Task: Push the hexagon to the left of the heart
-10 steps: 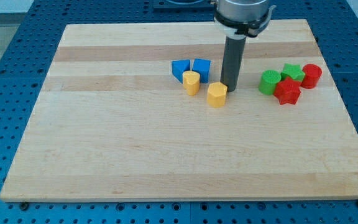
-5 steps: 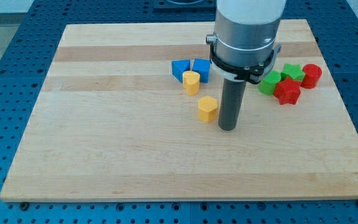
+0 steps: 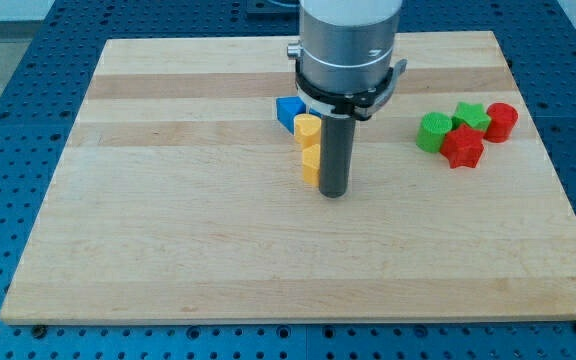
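The yellow hexagon [image 3: 310, 165] lies on the wooden board just below the yellow heart [image 3: 307, 130], partly hidden by my rod. My tip [image 3: 334, 193] rests on the board against the hexagon's right side, slightly lower in the view. The hexagon and heart look close to touching, stacked one above the other in the view.
A blue block [image 3: 288, 110] sits above-left of the heart; a second blue block is hidden behind the arm. At the view's right is a cluster: a green block [image 3: 433, 131], a green star [image 3: 471, 115], a red star [image 3: 462, 147] and a red block [image 3: 502, 120].
My tip has moved down and to the left, pushing the yellow hexagon leftward from the heart's lower right to just below the heart. The arm now hides the right blue block.
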### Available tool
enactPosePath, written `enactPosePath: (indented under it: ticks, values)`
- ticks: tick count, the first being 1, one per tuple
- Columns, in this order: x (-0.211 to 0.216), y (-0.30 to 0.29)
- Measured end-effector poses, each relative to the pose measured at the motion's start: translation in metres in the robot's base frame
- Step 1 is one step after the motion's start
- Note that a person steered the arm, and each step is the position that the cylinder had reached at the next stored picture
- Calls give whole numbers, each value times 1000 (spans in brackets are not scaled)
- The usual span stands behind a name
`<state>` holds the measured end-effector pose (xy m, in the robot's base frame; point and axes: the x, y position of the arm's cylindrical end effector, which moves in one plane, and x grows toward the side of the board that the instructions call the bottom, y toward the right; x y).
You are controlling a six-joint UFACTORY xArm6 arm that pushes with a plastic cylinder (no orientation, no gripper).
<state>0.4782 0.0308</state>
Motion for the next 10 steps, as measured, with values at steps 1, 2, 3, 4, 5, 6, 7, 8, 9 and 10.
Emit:
enactPosePath:
  ticks: [1, 2, 3, 4, 5, 6, 7, 8, 9, 10]
  values:
    - [0, 2]
    - [0, 16]
    - [-6, 17]
    - [-15, 17]
    - [-15, 11]
    - [-15, -7]
    - [-15, -25]
    - [-15, -36]
    - [-15, -37]
    - [-22, -37]
